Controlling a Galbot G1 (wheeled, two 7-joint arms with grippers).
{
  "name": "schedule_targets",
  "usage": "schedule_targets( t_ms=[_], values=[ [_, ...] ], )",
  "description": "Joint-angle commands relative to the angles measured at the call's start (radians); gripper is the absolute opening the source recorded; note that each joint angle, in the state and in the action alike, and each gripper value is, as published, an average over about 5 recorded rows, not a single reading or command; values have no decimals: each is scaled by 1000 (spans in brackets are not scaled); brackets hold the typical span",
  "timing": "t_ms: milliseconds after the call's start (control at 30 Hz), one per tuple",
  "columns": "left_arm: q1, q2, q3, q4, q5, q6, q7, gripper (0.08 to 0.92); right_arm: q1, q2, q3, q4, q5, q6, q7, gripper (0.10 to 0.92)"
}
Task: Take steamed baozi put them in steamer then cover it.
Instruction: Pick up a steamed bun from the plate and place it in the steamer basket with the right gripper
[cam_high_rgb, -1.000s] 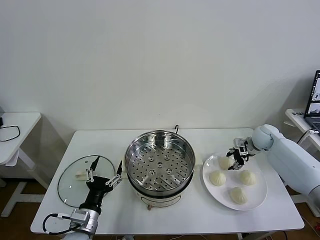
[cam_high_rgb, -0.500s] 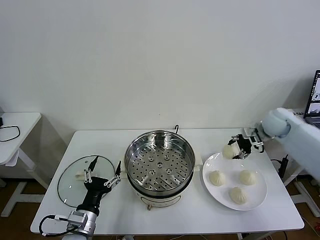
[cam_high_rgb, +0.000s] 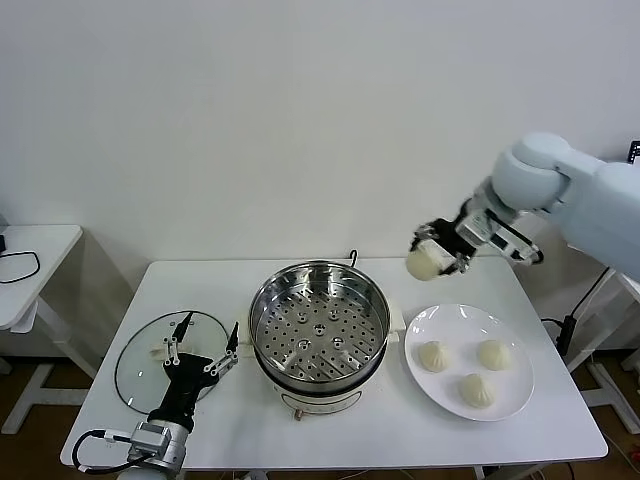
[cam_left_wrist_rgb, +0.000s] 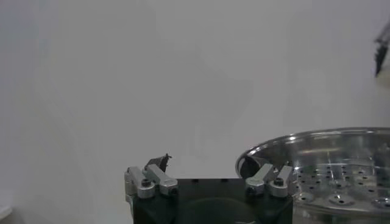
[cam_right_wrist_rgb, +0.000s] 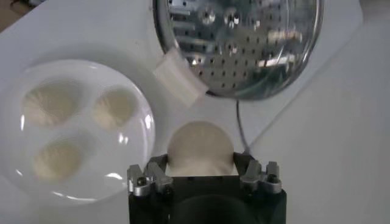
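My right gripper (cam_high_rgb: 436, 254) hangs in the air between the plate and the steamer (cam_high_rgb: 318, 330), shut on one off-white baozi (cam_high_rgb: 423, 264). In the right wrist view that baozi (cam_right_wrist_rgb: 200, 146) sits between the fingers of the gripper (cam_right_wrist_rgb: 200, 161), with the steamer's perforated tray (cam_right_wrist_rgb: 244, 42) beyond it. Three baozi (cam_high_rgb: 434, 355) (cam_high_rgb: 493, 354) (cam_high_rgb: 476, 389) lie on the white plate (cam_high_rgb: 520, 405). The glass cover (cam_high_rgb: 140, 365) lies flat on the table left of the steamer. My left gripper (cam_high_rgb: 207, 341) stands open over the cover's near edge, holding nothing.
The steamer's tray holds nothing. A white side tab (cam_right_wrist_rgb: 180, 76) sticks out of the steamer toward the plate (cam_right_wrist_rgb: 125, 161). A small white table (cam_high_rgb: 30, 265) stands far left. In the left wrist view the steamer's rim (cam_left_wrist_rgb: 323, 137) is close to the open left gripper (cam_left_wrist_rgb: 208, 175).
My right gripper has lifted one baozi off the plate and carried it up and left toward the steamer. The left gripper has barely moved.
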Motion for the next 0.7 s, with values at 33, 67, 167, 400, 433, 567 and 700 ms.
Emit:
schedule_targets(
  t_ms=[33,67,167,400,433,567,700],
  values=[
    [-10,7,-43,21,-11,4,10,823,138,308,-141,-25,5,101,8,746],
    [-12,9,-49,25,-15,4,12,823,118,334,-132,-47,-5,108,8,746],
    [-17,9,-68,37,-24,4,17,823,60,405,-112,-112,-32,129,12,746],
    [-28,11,-111,72,-40,2,28,823,-81,510,-84,-253,-85,158,28,746],
    [-29,12,-115,76,-41,1,30,823,-102,523,-81,-278,-94,164,31,746],
    [-35,13,-127,92,-46,0,33,823,-159,560,-74,-350,-115,176,42,746],
    [-37,14,-134,100,-49,-1,36,823,-193,573,-73,-380,-126,179,44,746]
  ],
)
